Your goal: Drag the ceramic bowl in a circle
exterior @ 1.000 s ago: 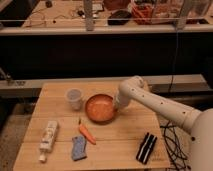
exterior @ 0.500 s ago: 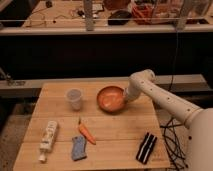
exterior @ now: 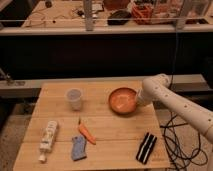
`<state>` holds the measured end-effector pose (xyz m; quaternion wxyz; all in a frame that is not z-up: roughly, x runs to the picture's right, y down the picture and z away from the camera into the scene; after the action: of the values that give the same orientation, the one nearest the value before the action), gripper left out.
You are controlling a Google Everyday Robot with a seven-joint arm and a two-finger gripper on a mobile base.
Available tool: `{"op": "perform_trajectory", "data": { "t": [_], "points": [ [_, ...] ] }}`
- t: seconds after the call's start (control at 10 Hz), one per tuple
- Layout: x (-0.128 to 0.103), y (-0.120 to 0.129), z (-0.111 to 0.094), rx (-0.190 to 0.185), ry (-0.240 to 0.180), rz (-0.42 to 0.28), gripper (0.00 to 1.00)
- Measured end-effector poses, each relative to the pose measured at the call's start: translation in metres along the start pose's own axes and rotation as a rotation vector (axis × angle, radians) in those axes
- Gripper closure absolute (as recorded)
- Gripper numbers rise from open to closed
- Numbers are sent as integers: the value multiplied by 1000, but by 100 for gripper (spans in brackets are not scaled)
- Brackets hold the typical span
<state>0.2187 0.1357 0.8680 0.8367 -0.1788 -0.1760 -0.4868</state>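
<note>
As jaws sit at rim, ceramic bowl point(exterior: 121, 101) slid (rightward).

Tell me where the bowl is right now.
In the camera view the bowl sits on the table's right half, toward the back edge, right of the cup; the pincer is at its right rim.

Warm overhead light falls evenly on the wooden table point(exterior: 100, 127), and the upper bench is brightest. The band between them is nearly black. The pale gripper point(exterior: 137, 102), right of centre at the ceramic bowl point(exterior: 122, 100), stands bright, with soft shadow under the bowl.
</note>
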Motion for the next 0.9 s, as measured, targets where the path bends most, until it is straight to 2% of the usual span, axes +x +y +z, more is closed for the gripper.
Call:
{"op": "perform_trajectory", "data": {
  "t": [0.2, 0.3, 0.4, 0.5, 0.6, 0.8, 0.9],
  "points": [
    [-36, 2, -9, -5, -7, -22, 100],
    [-55, -12, -12, 0, -10, -49, 100],
    [-65, -24, -14, 3, -10, -68, 100],
    [-72, -39, -13, 5, -10, -92, 100],
    [-78, -67, -10, 9, -18, -129, 100],
    [-76, -114, 2, -3, -42, -178, 100],
    [-68, -135, 13, -11, -52, -195, 100]
  ]
}}
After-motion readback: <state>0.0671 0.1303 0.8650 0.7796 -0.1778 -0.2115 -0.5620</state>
